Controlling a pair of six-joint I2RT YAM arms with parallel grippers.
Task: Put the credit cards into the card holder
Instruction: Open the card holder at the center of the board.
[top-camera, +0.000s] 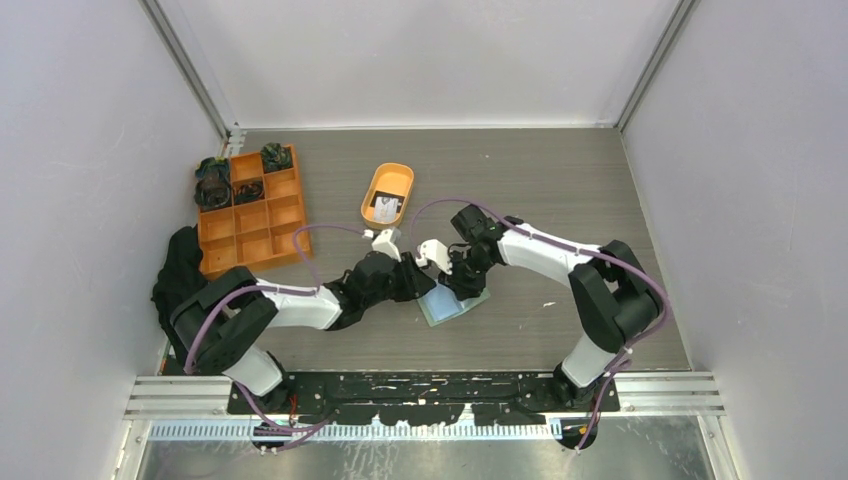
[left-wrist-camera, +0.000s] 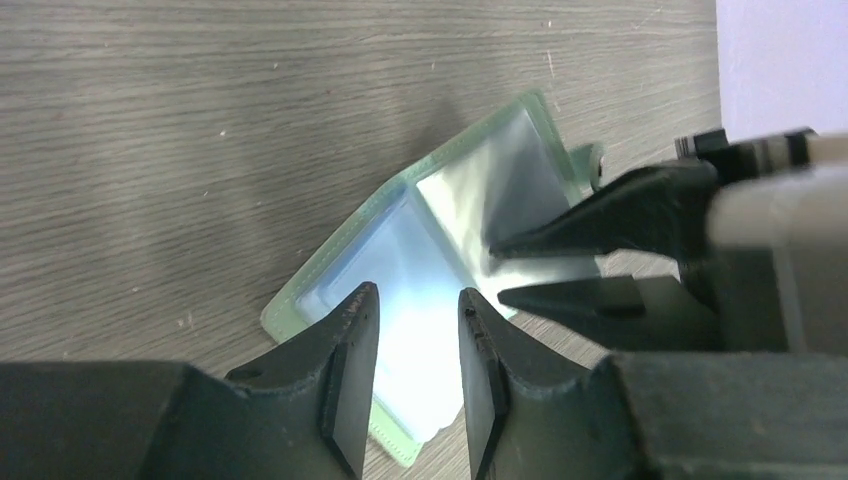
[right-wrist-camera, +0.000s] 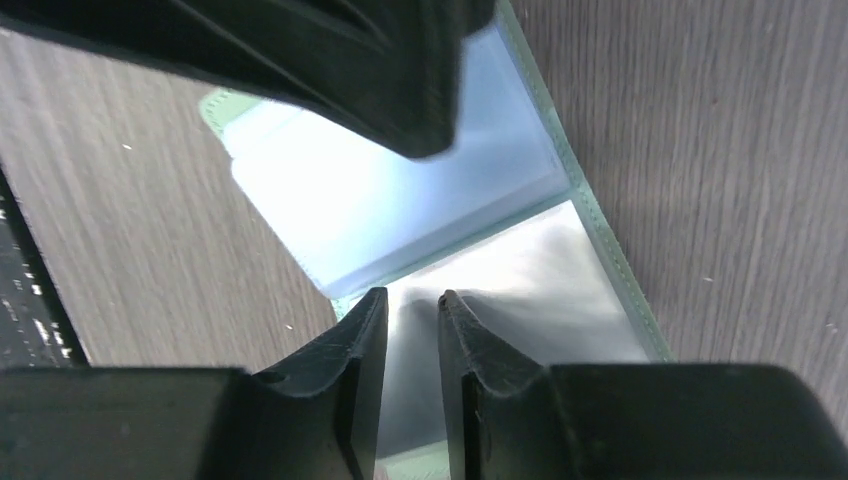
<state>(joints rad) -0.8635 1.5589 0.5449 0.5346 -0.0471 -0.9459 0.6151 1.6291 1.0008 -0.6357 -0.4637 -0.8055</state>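
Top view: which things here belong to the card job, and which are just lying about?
For the job:
- card holder, lying open
- cards in the orange oval tray

Lying about:
- orange grid organiser, with dark bits in its far cells
- black cloth at the left edge

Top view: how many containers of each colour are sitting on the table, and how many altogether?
Orange: 2, the grid organiser and the oval tray.
Sage green: 1, the open card holder.
Total: 3.
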